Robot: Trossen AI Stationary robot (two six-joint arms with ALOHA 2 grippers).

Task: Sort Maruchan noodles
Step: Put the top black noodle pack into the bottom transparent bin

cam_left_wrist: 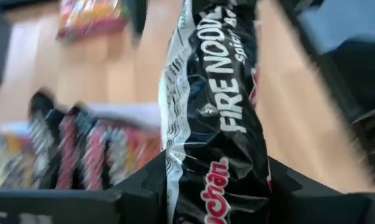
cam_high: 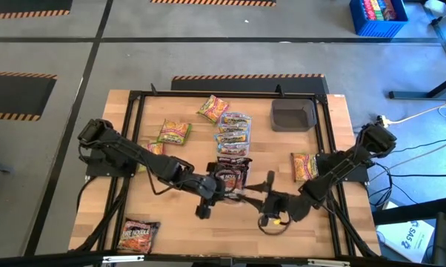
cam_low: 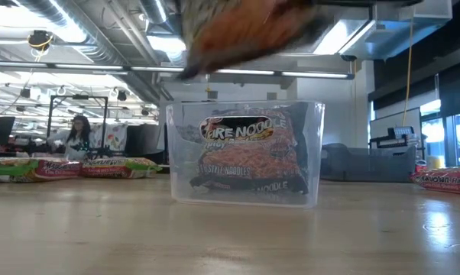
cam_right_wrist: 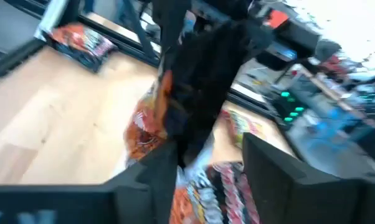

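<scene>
1. Near the table's front centre, your left gripper (cam_high: pixel 206 194) gripped a dark packet (cam_left_wrist: pixel 218 118) above the tub (cam_low: pixel 245 156).
2. Your right gripper (cam_high: pixel 273 210) waited beside it; it was partly spread.
3. You were mid-placement, I judge; next, lower and release into the tub.

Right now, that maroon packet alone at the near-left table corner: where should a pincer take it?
The maroon packet lies flat and alone near the table edge. Probably best to come straight down and pinch across its short side, near one crimped end.
</scene>
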